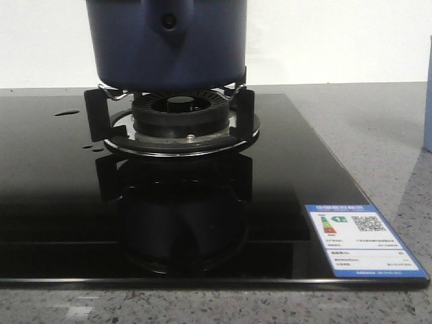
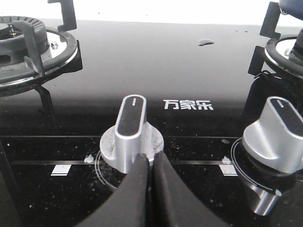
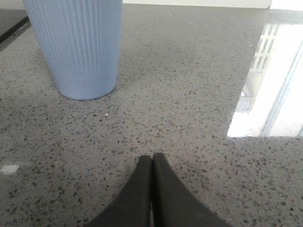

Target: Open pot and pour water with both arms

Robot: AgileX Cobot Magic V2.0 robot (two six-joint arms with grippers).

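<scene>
Two end effectors clenched, both empty; pot [image 1: 167, 44] on burner [image 1: 181, 116] at top centre of front frame.
Left end effector [image 2: 150, 163] pressed shut just beside silver knob [image 2: 131, 135] on black glass hob [image 1: 61, 202]; right end effector [image 3: 152, 163] shut low over speckled grey counter [image 3: 189, 85], ribbed pale-blue cup [image 3: 78, 45] apart at upper left.

You see the pot [image 1: 169, 44] sitting upright on the burner grate of the black glass stove, at the top centre of the front view. It is round, dark navy and matte, its handle mount with a dark hole facing you; its top is cut off.
</scene>
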